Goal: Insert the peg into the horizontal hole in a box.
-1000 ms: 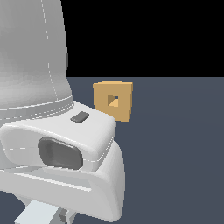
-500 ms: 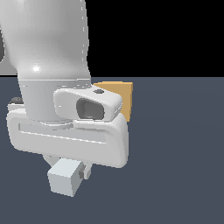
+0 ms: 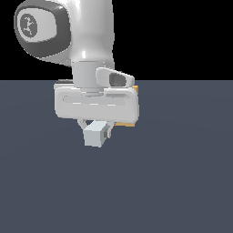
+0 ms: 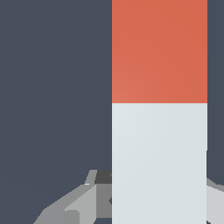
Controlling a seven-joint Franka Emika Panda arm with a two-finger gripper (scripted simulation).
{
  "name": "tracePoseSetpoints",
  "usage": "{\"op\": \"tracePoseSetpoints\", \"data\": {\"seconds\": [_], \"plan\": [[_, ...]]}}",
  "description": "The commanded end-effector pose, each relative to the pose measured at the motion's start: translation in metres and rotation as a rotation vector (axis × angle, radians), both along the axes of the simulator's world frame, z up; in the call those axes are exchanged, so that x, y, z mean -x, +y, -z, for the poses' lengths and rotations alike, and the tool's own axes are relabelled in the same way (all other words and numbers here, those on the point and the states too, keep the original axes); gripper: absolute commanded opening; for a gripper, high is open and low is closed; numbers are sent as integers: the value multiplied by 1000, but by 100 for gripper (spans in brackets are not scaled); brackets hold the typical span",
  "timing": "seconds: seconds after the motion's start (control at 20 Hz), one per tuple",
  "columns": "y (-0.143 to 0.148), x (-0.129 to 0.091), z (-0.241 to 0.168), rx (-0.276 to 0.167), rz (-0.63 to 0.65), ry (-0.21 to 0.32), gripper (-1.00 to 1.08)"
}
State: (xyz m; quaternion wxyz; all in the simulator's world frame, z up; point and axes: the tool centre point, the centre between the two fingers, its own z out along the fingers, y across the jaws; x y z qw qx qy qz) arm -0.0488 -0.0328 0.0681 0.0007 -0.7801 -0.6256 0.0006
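Observation:
In the exterior view my gripper point(image 3: 96, 129) is shut on the peg point(image 3: 95, 134), whose pale grey square end faces the camera just under the white hand. The box point(image 3: 125, 124) stands behind the hand; only thin orange slivers show at the hand's edge on the exterior view's right. The hole is hidden behind the hand. In the wrist view the peg point(image 4: 159, 148) runs away from the gripper point(image 4: 159, 199), white near the fingers point(image 4: 78, 203), with its red end point(image 4: 159, 50) farthest out. The box does not show in the wrist view.
A flat dark blue-grey floor point(image 3: 182, 182) spreads around the gripper, under a black background. The large white arm link point(image 3: 68, 27) fills the upper part of the exterior view.
The arm has swung and turned, and the hand has moved towards the exterior view's right. It now covers the box, whose face and hole showed one second ago. The peg stays held.

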Motion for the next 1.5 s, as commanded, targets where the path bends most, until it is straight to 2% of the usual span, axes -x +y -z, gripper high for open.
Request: {"op": "tracePoseSetpoints", "data": {"seconds": [0.0,0.2,0.45,1.2,1.45], "plan": [[23,-6,-8,0,2,-2,-100],[50,-14,-16,1,2,-2,-100],[68,-20,-22,1,2,-2,-100],[71,-22,-23,0,-1,-1,-100],[85,-25,-23,0,-1,-1,-100]]}}
